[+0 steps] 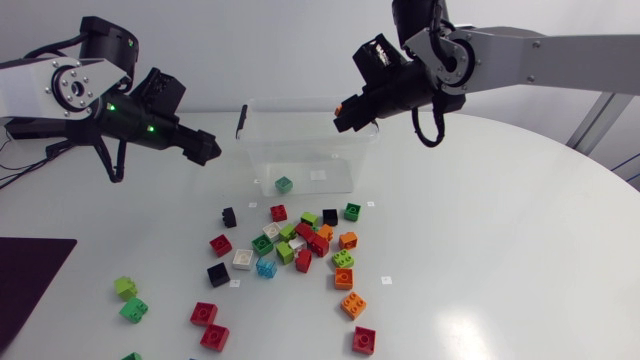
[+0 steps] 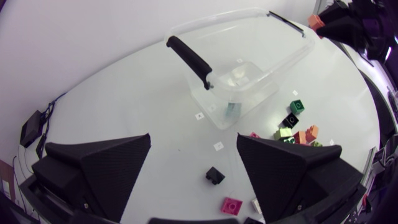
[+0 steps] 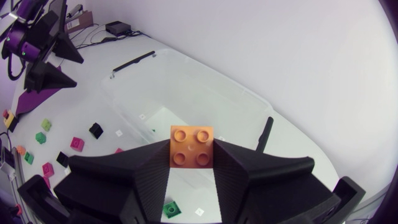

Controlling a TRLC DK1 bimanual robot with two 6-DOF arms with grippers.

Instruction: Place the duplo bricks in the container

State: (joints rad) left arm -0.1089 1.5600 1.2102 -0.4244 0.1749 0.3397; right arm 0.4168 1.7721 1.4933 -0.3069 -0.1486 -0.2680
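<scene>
A clear plastic container (image 1: 330, 150) with black handles stands at the back middle of the table, and a green brick (image 1: 284, 184) lies inside it. My right gripper (image 1: 345, 115) hangs over the container's right rim, shut on an orange duplo brick (image 3: 191, 146) (image 1: 340, 108). In the right wrist view the container (image 3: 186, 81) lies open below and another green brick (image 3: 169, 210), on the table outside it, shows under the fingers. My left gripper (image 1: 205, 150) is just left of the container, open and empty. In its wrist view its gripper (image 2: 193, 168) points at the container (image 2: 273, 56), and a black brick (image 2: 214, 175) lies on the table between the fingers.
Several loose bricks (image 1: 300, 240) of mixed colours lie scattered in front of the container. Red bricks (image 1: 205, 313) and green ones (image 1: 125, 288) lie nearer the front left. A dark mat (image 1: 30, 270) covers the table's left edge.
</scene>
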